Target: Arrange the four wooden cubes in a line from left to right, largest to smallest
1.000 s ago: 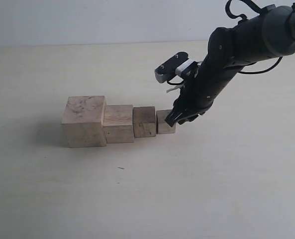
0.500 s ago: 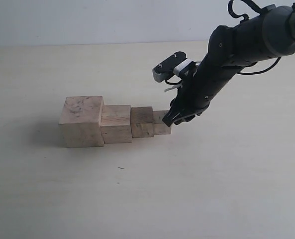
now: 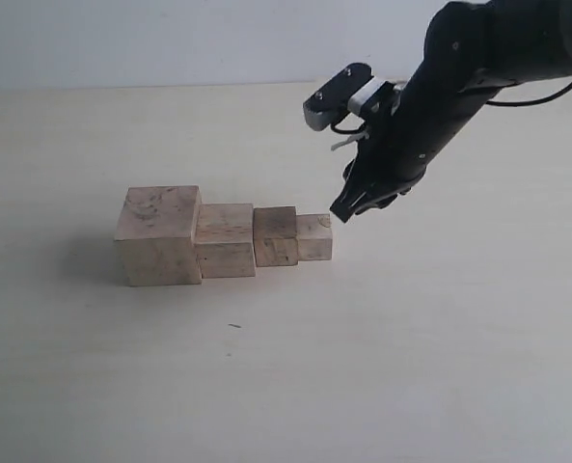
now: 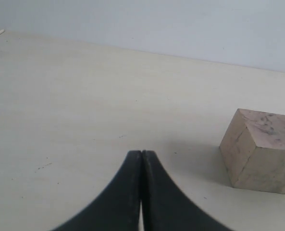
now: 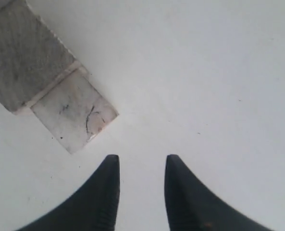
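Four pale wooden cubes stand touching in a row on the table. From left to right they are the largest cube (image 3: 160,234), a second cube (image 3: 226,240), a third cube (image 3: 277,235) and the smallest cube (image 3: 314,237). My right gripper (image 3: 346,209) hangs open just above and to the right of the smallest cube (image 5: 75,110), apart from it, with nothing between its fingers. The left gripper (image 4: 142,153) is shut and empty, well above bare table, with the largest cube (image 4: 260,150) off to one side. The left arm does not show in the exterior view.
The pale table top (image 3: 286,367) stretches wide around the row. A light wall (image 3: 170,39) closes the far edge. A tiny dark speck (image 3: 234,326) lies in front of the cubes.
The right gripper pushed the row slightly left, then lifted up and away to the right, off the smallest cube. The cubes now stand still.
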You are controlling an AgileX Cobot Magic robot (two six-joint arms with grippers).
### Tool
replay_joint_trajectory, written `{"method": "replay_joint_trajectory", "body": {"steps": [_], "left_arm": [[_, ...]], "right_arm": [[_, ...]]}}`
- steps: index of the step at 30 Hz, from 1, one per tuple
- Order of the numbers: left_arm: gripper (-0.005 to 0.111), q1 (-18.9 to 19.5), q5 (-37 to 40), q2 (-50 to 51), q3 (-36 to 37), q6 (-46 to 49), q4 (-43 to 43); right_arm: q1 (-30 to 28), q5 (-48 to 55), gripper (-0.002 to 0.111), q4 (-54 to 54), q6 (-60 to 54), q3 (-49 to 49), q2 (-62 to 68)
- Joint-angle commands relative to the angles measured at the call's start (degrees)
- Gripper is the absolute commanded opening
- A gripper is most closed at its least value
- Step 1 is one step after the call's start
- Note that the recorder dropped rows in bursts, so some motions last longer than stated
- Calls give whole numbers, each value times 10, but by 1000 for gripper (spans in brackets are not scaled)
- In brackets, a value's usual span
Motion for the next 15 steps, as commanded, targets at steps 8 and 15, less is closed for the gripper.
{"method": "replay_joint_trajectory", "body": {"steps": [8, 15], "left_arm": [[0, -1, -3, -2, 2, 2, -3], [0, -1, -3, -2, 2, 2, -3]], "right_arm": [[-2, 19, 0, 72, 130, 1, -149], [-2, 41, 0, 267, 139, 1, -224]]}}
